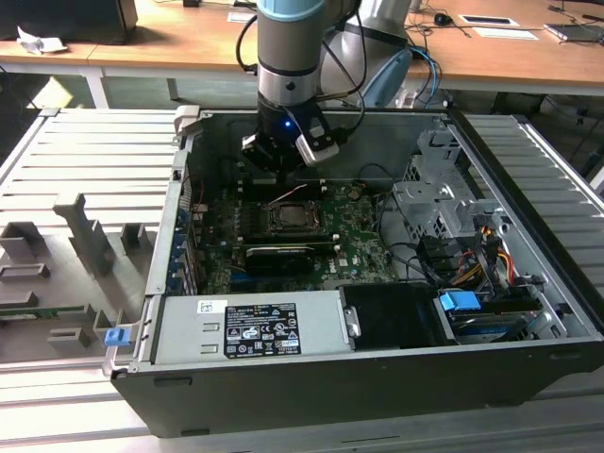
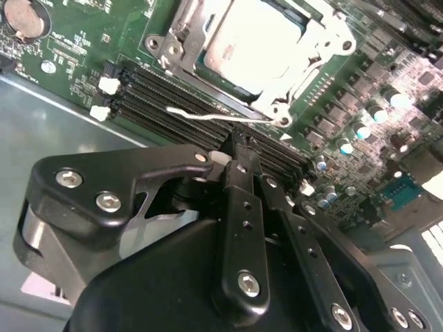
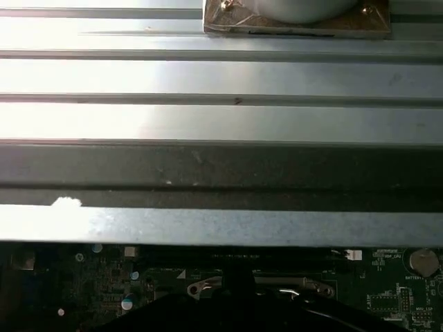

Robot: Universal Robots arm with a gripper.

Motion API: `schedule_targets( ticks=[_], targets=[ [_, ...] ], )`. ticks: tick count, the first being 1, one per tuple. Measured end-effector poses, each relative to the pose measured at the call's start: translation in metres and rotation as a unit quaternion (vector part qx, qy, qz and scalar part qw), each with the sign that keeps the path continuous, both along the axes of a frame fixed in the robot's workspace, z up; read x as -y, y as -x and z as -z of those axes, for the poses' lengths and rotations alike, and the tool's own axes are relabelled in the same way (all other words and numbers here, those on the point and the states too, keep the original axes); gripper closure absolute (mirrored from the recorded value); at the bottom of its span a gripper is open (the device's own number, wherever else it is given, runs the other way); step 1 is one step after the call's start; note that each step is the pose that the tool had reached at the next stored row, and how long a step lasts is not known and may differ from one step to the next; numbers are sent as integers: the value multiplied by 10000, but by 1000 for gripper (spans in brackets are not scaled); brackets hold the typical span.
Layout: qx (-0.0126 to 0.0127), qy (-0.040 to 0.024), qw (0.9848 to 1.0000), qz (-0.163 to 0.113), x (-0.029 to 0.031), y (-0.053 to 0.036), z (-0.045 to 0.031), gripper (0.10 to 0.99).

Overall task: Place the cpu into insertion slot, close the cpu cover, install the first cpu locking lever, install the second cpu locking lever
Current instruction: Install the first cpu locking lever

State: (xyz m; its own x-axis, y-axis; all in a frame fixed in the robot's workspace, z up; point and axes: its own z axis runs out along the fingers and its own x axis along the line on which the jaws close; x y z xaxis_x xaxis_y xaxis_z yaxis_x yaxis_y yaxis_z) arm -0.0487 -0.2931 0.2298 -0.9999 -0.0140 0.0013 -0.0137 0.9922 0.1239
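Already seated: cpu point(image 2: 257, 43) in the insertion slot point(image 2: 208, 66) at upper centre, cpu cover point(image 2: 315, 52) down over it. One thin locking lever point(image 2: 214, 117) apparently loose beside the socket. Hand point(image 2: 239, 162) poised just by it, fingers together, gripping nothing.

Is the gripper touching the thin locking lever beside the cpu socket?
Cannot tell. In the second wrist view the gripper ends just short of the locking lever; the depth between them can't be judged.

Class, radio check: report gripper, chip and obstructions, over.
Gripper shut, empty, over the memory slots. Chip seated in socket, cover down over it. One thin lever sticks out beside socket.
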Motion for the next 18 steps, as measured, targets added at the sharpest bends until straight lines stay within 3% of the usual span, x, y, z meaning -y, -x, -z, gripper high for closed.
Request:
schedule_targets(
  ticks=[4,9,11,18],
  targets=[
    [2,1,9999,-152,-3,-67,32,980],
    [3,0,9999,-151,-8,-104,60,980],
    [2,1,9999,-159,-8,-278,137,980],
    [2,1,9998,-204,-8,-318,179,980]
  ],
)
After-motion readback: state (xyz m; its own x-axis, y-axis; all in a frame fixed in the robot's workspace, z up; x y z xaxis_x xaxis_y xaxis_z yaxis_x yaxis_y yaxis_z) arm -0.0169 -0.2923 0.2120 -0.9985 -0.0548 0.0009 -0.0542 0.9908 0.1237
